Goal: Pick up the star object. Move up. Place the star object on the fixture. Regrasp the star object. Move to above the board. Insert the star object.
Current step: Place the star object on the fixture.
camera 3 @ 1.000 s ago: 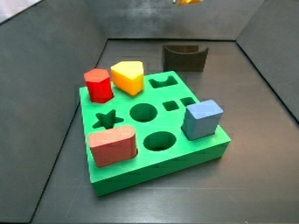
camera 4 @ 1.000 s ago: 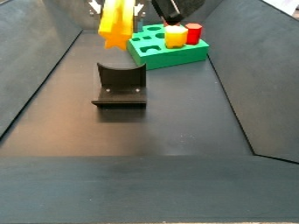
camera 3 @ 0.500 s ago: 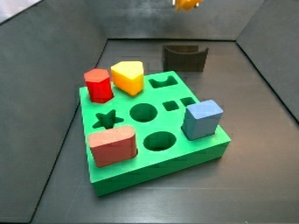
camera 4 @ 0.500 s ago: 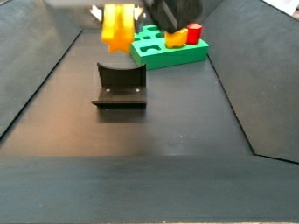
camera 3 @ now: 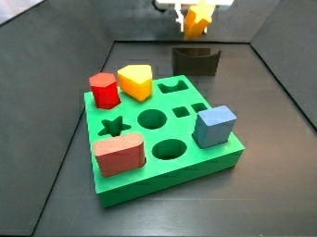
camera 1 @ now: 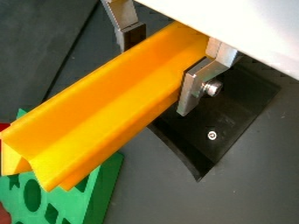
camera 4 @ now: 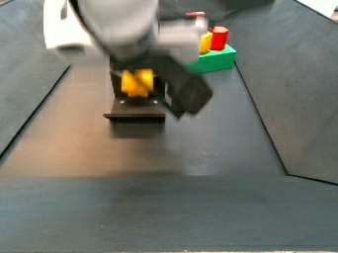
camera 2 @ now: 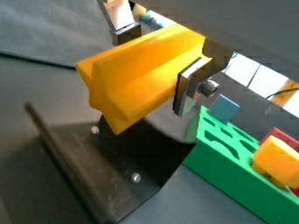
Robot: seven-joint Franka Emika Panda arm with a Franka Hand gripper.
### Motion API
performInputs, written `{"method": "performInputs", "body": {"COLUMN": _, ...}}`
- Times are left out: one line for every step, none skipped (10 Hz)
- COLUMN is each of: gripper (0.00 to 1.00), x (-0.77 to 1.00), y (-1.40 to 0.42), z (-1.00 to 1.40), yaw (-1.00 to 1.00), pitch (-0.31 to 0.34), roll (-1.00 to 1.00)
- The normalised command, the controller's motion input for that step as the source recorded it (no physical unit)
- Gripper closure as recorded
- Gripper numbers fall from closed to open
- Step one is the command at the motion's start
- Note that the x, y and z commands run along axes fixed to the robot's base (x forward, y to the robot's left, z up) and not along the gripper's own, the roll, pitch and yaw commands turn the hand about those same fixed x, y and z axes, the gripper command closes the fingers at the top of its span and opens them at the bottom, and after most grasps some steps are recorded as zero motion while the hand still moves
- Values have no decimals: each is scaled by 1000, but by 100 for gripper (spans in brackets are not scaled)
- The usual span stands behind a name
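Note:
My gripper (camera 1: 163,57) is shut on the star object (camera 1: 105,114), a long orange-yellow ridged prism that lies crosswise between the silver fingers in both wrist views. In a side view the star object (camera 3: 196,20) hangs close above the dark fixture (camera 3: 196,60) at the back of the floor. In a side view the star object (camera 4: 134,82) looks level with the notch of the fixture (camera 4: 134,111), but it still hangs above it. The green board (camera 3: 161,139) stands nearer the front, its star hole (camera 3: 113,125) open.
On the board stand a red hexagonal block (camera 3: 104,91), a yellow wedge (camera 3: 136,81), a blue block (camera 3: 214,125) and a red rounded block (camera 3: 120,155). Sloping dark walls bound the floor. The arm's blurred body (camera 4: 126,30) hides part of the board (camera 4: 214,61).
The gripper has come down fast with the star object, from high above the fixture to just over its notch. The board and its blocks have not moved.

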Motion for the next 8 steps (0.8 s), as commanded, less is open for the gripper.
{"method": "performInputs", "body": {"gripper": 100, "x": 165, "y": 105, "z": -1000, "yaw": -152, "pitch": 41, "roll": -615}}
{"method": "performInputs", "body": {"gripper": 100, "x": 177, "y": 113, "z": -1000, "yaw": -141, "pitch": 35, "roll": -453}}
{"method": "performInputs", "body": {"gripper": 100, "x": 192, "y": 115, "z": -1000, "yaw": -124, "pitch": 28, "roll": -269}}
{"method": "performInputs", "body": {"gripper": 100, "x": 193, "y": 116, "z": -1000, "yaw": -112, "pitch": 22, "roll": -195}}
{"method": "performInputs", "body": {"gripper": 100, "x": 170, "y": 123, "z": -869, "yaw": -106, "pitch": 11, "roll": -150}}
{"method": "performInputs", "body": {"gripper": 100, "x": 113, "y": 170, "z": -802, "yaw": -84, "pitch": -16, "roll": -114}}
{"method": "performInputs", "body": {"gripper": 100, "x": 100, "y": 175, "z": -795, "yaw": -77, "pitch": -19, "roll": -113}}
{"method": "performInputs", "body": {"gripper": 100, "x": 99, "y": 174, "z": -795, "yaw": -71, "pitch": -19, "roll": -113}}
